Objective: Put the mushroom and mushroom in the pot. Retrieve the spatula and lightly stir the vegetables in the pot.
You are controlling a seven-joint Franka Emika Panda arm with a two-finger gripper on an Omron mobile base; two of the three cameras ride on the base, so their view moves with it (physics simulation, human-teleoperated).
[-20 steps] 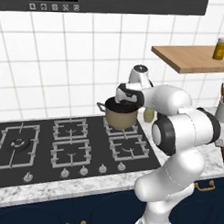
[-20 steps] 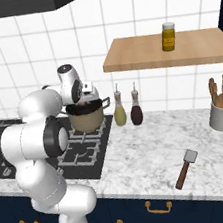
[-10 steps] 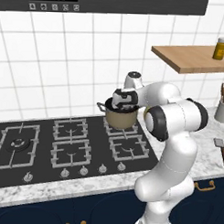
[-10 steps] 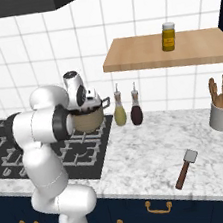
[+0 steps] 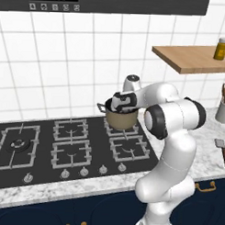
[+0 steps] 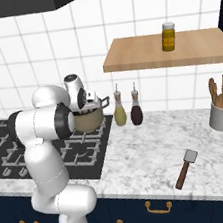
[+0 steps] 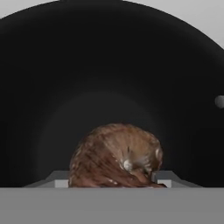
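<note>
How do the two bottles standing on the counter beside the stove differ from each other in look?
The left bottle holds a pale yellow-green liquid; the right bottle holds a dark reddish-brown one. The left bottle stands nearer the pot, the right bottle farther from it. Both are upright, about the same size and rounded shape, each with a thin spout on top.
</note>
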